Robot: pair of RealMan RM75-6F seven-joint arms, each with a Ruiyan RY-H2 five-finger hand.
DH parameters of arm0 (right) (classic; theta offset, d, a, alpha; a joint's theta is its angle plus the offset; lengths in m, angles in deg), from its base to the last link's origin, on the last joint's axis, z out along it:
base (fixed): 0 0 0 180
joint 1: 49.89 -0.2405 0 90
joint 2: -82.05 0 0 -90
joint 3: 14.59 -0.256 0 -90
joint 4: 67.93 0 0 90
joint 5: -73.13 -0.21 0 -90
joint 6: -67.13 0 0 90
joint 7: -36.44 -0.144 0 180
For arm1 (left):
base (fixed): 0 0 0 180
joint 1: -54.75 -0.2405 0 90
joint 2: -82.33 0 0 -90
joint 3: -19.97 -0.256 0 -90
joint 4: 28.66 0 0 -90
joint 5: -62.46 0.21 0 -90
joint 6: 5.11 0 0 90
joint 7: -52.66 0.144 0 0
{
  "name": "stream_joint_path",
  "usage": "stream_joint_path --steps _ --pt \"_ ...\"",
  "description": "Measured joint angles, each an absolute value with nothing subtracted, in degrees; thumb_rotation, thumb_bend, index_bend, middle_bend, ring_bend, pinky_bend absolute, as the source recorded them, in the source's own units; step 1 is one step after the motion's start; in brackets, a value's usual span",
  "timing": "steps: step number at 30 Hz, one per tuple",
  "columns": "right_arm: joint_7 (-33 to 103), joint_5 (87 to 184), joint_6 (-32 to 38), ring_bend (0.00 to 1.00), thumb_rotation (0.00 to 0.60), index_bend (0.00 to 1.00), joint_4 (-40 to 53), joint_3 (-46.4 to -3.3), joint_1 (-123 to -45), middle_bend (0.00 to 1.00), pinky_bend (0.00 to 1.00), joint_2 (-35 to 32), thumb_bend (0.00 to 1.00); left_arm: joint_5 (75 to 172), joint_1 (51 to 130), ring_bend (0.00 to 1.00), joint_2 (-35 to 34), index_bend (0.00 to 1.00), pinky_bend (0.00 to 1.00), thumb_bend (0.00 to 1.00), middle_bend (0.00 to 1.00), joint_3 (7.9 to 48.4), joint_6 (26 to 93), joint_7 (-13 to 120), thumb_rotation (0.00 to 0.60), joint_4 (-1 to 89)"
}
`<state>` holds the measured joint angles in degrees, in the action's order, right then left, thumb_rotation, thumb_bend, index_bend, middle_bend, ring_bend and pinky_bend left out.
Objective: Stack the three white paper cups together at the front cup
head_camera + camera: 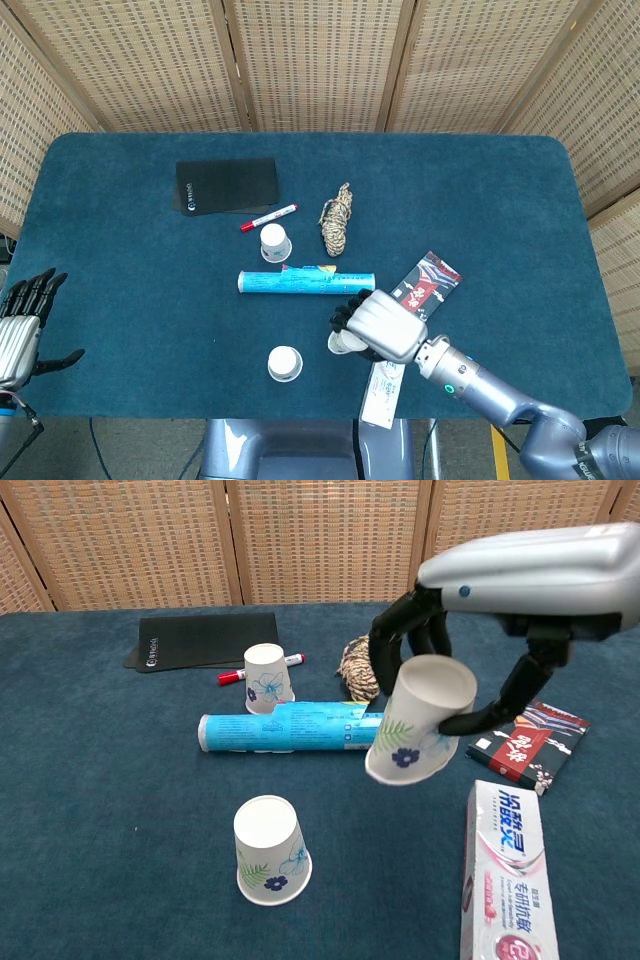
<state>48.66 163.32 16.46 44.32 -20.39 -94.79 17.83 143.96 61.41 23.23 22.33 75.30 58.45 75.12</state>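
Observation:
My right hand (pixel 379 325) (pixel 520 575) holds a white paper cup (pixel 420 721) (pixel 345 342) upside down and tilted, in the air above the table, to the right of the front cup. That front cup (pixel 269 851) (pixel 284 363) stands upside down near the table's front edge. The third cup (pixel 267 678) (pixel 273 242) stands upside down further back, just behind the blue tube. At the far left edge of the head view my left hand (pixel 20 325) hangs with fingers spread, holding nothing.
A long blue tube (pixel 320 731) lies across the middle between the two standing cups. A toothpaste box (pixel 507 870) and a dark red packet (pixel 529 743) lie at the right. A rope bundle (pixel 360 666), red marker (pixel 240 672) and black pad (pixel 205 639) sit further back.

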Motion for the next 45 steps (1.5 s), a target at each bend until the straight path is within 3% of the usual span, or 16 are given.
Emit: stream_joint_path --steps 13,34,36,37,41,45 --pt "56.88 160.7 20.44 0.5 0.6 0.49 44.65 -21.5 -98.7 0.54 0.49 9.32 0.46 143.65 61.83 0.0 23.16 0.0 0.0 0.04 0.0 22.21 74.54 58.91 0.6 75.07" --pt "70.84 146.34 22.69 0.5 0.6 0.48 44.13 -24.27 -104.48 0.53 0.49 1.09 0.46 142.31 62.29 0.0 23.1 0.0 0.0 0.04 0.0 22.27 73.51 59.39 0.6 75.22" --pt "72.13 144.92 22.52 0.47 0.6 0.45 43.86 -24.35 -105.08 0.5 0.48 0.18 0.45 142.31 62.32 0.0 23.08 0.0 0.0 0.04 0.0 22.25 73.5 59.44 0.6 75.23" --pt "72.68 144.41 22.39 0.41 0.6 0.37 43.75 -24.35 -105.3 0.44 0.42 -0.15 0.44 142.31 62.32 0.0 23.08 0.0 0.0 0.04 0.0 22.23 73.48 59.44 0.6 75.23" --pt "74.62 142.18 22.06 0.1 0.6 0.03 43.59 -23.99 -106.1 0.11 0.05 -0.72 0.22 142.4 62.32 0.0 23.08 0.0 0.0 0.04 0.0 22.12 73.45 59.42 0.6 75.21" --pt "76.79 137.72 22.47 0.03 0.6 0.0 44.58 -23.36 -106.99 0.01 0.0 0.3 0.13 142.39 62.27 0.0 23.07 0.0 0.0 0.04 0.0 22.14 73.62 59.4 0.6 75.2"
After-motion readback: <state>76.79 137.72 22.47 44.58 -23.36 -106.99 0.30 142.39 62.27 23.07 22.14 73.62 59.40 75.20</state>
